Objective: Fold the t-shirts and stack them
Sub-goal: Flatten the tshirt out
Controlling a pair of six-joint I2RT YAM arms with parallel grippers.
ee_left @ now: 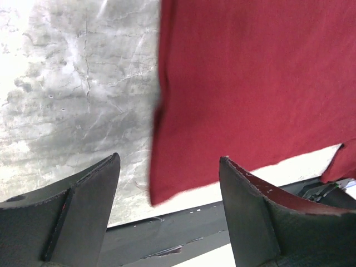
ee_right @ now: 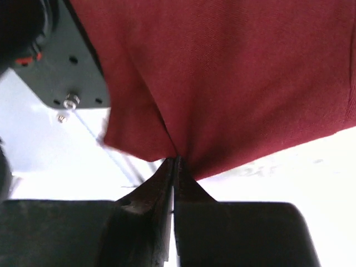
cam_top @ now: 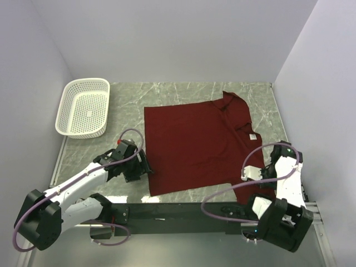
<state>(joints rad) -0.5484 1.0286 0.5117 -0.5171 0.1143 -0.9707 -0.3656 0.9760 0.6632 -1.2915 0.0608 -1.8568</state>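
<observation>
Right gripper (ee_right: pixel 174 160): my fingers are pressed together, pinching a tuck of the t-shirt's edge; cloth puckers up from the pinch.
Left gripper (ee_left: pixel 169 161): my jaws stand wide, holding nothing; the shirt's near corner shows between my fingers. Whether it touches them I cannot tell.
T-shirt (cam_top: pixel 197 144): maroon, plain, spread mostly flat in the centre of the top view, with a sleeve and the collar toward the upper right; its lower right edge is gathered at my right gripper.
Label (cam_top: pixel 252 136): small, white, on the shirt's right side.
Table (cam_top: pixel 183 92): grey marbled surface, bare around the cloth.
Basket (cam_top: pixel 83 107): white, perforated, upper left of the frame, well apart from the shirt.
</observation>
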